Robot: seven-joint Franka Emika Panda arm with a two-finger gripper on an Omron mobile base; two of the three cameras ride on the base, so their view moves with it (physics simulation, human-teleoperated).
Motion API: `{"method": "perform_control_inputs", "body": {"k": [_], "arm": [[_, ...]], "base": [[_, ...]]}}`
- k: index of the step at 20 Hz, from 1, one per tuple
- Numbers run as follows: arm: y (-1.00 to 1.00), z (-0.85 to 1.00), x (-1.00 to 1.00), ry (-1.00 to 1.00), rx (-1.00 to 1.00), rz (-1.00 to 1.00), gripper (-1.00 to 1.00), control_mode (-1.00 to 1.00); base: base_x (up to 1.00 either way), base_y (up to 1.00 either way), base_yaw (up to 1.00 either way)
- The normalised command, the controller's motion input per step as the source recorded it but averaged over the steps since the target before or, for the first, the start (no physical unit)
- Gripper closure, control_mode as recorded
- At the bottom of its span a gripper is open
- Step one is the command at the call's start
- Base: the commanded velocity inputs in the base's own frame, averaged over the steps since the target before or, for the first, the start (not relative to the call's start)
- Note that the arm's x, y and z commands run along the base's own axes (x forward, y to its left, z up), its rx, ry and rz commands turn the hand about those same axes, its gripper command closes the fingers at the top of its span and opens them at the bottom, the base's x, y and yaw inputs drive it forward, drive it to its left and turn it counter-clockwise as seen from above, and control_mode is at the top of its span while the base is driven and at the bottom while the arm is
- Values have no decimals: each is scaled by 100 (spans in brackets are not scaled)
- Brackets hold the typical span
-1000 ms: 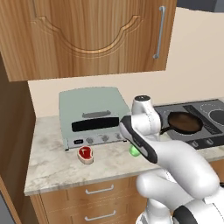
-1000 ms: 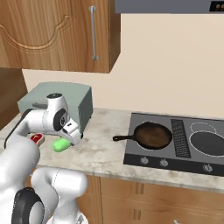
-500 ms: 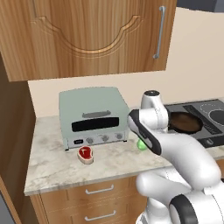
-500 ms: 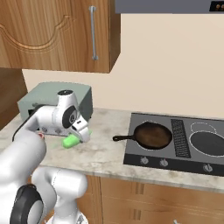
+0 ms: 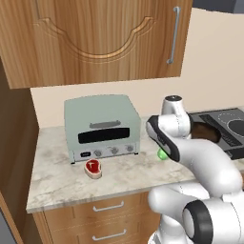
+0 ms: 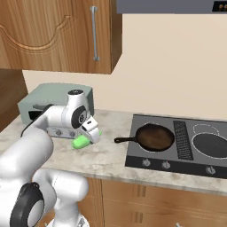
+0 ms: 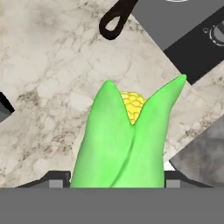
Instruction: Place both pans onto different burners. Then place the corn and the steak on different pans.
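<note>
Looking from the left base view, the steak point(image 5: 93, 167) lies on the marble desk point(image 5: 52, 181) just in front of the grey toaster oven point(image 5: 102, 126), untouched, while a bit of the green corn point(image 5: 163, 154) peeps out beside the arm, which hides most of the cooktop point(image 5: 228, 125). The right base view gives what that one cannot: the brown skillet point(image 6: 154, 136) already sits on the near-left burner, the burner at the right is bare, so the pan step may not be done, and the corn point(image 6: 81, 141) rides at the gripper point(image 6: 92, 132) above the desk, left of the cooktop point(image 6: 137, 157). The hand view alone shows the hold: the corn point(image 7: 127, 142), husk parted over yellow kernels, rises from between the jaws, which stand fairly wide on it, with the skillet's handle loop point(image 7: 113, 22) ahead. Left, by my judgement: set the corn in one pan, then fetch the steak to the other.
</note>
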Motion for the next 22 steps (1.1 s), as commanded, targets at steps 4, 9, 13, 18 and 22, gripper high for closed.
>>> {"method": "perform_control_inputs", "body": {"k": [4,9,13,18,22], "arm": [[-37,0,3,0,-3,-2,100,-100],[-31,0,2,0,-5,-2,100,-100],[-26,0,8,0,-6,-3,100,-100],[-26,0,8,0,-4,-3,100,-100],[-31,0,11,0,-4,-3,100,-100]], "base": [[0,0,0],[0,0,0],[0,0,0],[0,0,0],[0,0,0]]}}
